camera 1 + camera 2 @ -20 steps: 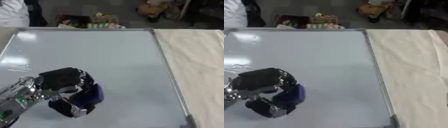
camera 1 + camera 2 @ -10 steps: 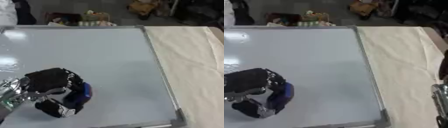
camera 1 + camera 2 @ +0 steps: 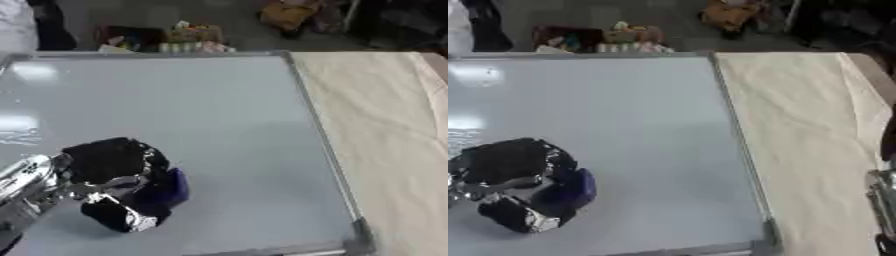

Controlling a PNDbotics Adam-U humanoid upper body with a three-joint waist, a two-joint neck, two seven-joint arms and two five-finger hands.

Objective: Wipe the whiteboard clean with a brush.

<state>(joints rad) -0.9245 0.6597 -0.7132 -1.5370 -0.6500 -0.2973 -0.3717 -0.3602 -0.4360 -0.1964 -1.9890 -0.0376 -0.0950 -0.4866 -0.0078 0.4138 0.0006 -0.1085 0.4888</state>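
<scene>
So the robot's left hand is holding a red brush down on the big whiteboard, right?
Not quite. The left hand is holding a dark blue brush, not a red one, down on the big whiteboard. The left eye view shows the blue clearly.

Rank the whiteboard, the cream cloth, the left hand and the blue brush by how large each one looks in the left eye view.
1. whiteboard
2. cream cloth, cut off by the picture's edge
3. left hand
4. blue brush, mostly hidden by the hand curled round it, so its real size is unsure
</scene>
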